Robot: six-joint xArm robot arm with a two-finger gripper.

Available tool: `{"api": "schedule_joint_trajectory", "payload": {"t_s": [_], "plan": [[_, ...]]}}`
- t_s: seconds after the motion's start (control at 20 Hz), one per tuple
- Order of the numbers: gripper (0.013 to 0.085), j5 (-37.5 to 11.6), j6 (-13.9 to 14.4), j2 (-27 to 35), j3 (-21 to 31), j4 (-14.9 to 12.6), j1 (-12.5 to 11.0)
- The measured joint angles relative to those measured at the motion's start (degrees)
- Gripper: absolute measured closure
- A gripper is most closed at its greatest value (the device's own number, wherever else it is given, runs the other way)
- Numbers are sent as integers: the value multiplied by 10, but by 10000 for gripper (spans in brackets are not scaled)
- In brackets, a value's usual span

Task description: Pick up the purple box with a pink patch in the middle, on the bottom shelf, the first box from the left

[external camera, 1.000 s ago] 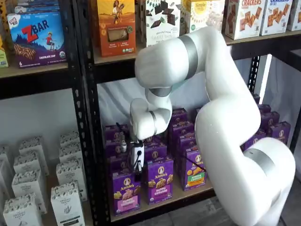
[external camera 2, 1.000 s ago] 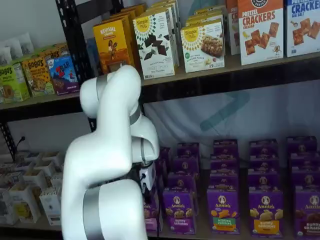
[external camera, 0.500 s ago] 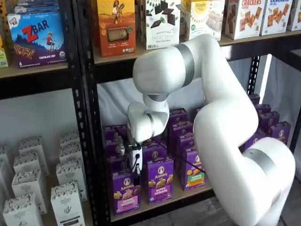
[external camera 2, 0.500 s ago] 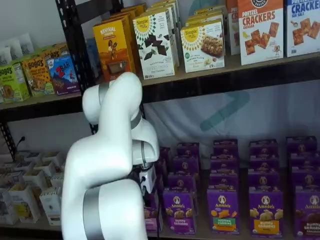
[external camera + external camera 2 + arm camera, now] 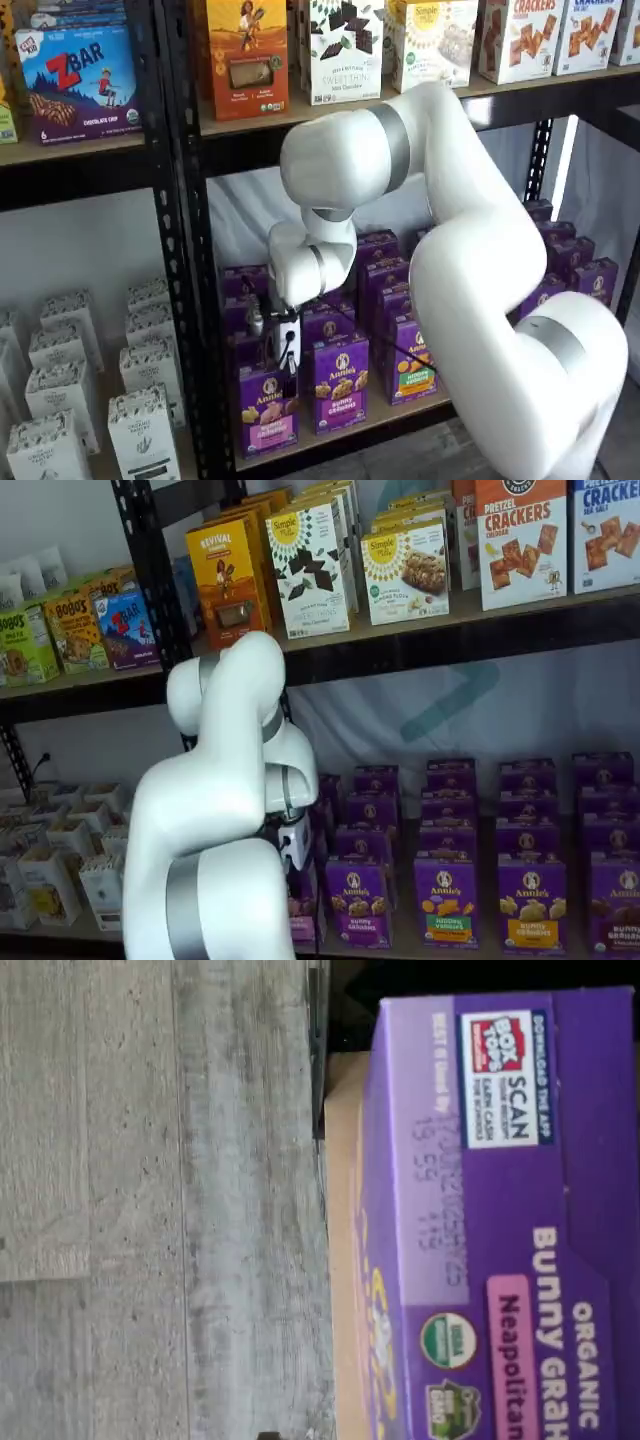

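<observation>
The purple box (image 5: 268,411) stands upright at the left front of the bottom shelf (image 5: 395,413), with its pink panel facing out. In a shelf view only a sliver of the box (image 5: 303,908) shows beside the arm. The wrist view looks down on the box's top (image 5: 500,1200), with a pink "Neapolitan" label, and on the shelf's tan edge (image 5: 343,1260). My gripper (image 5: 286,368) hangs low beside the box, its fingers level with the carton's lower part. Its black fingers show only as a dark bit with no gap to read. In a shelf view the gripper's body (image 5: 295,842) is partly hidden by the arm.
A purple Bunny Grahams carton (image 5: 340,385) stands right beside the target, then one with a green panel (image 5: 412,366). More purple cartons fill the rows behind. A black perforated upright (image 5: 192,300) is close on the left. White cartons (image 5: 140,425) fill the neighbouring bay. Grey floor (image 5: 150,1200) lies below.
The arm has come a little lower, the gripper staying by the leftmost purple box.
</observation>
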Motion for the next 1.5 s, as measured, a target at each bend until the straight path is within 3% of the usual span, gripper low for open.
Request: {"api": "schedule_joint_trajectory", "payload": {"t_s": [0.55,0.75,1.05,1.5], "plan": [[130,-3,3,13,-11,-1,2],[250,2,6,15,-14,-3,3],[370,6,7,15,-14,-4,4],[370,0,14,15,-12,-10,6]]}}
